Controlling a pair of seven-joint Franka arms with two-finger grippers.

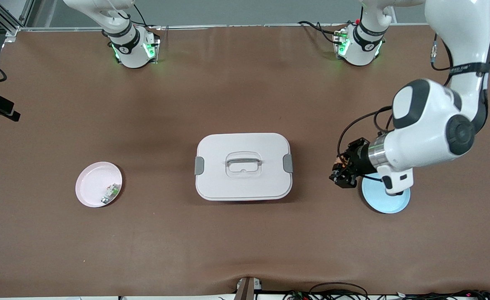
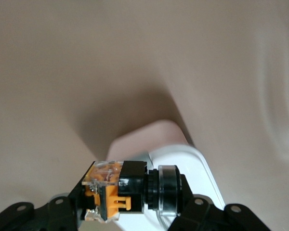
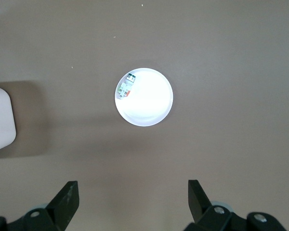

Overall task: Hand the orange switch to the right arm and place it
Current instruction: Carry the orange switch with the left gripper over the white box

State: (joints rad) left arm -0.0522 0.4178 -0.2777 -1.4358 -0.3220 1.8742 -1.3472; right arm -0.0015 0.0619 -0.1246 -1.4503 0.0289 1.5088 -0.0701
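While the hand-over has not yet begun, the scene reads from big to small like this:

Table (image 1: 245, 250): broad brown matte sheet, slightly rippled toward the front camera's edge.

Left arm (image 1: 432, 129): smooth white shells with dark joint bands, bent low toward its own end of the table.

Lidded box (image 1: 243, 166): pale rounded rectangle at mid-table, grey side clasps, recessed handle in the lid; looks like hard plastic.

Pink plate (image 1: 87, 183): round and shallow, toward the right arm's end of the table, carrying a small white-and-green part (image 1: 111, 193).

Blue plate (image 1: 388, 202): round and pale, under the left arm's wrist.

Left gripper (image 1: 341, 168): over the table between the blue plate and the lidded box, fingers closed on the orange switch (image 2: 123, 190), which it holds clear of the table.

Right gripper (image 3: 132, 195): high over the pink plate, fingers spread wide, holding nothing.

Orange switch, handling: probably light, rigid plastic; a blocky black body with orange inserts, a clear end piece and a round collar. The flat black sides should give the surest hold; the collar looks glossy and could slip. The left fingers grip the two ends, so the right gripper would likely need the exposed middle of the body.
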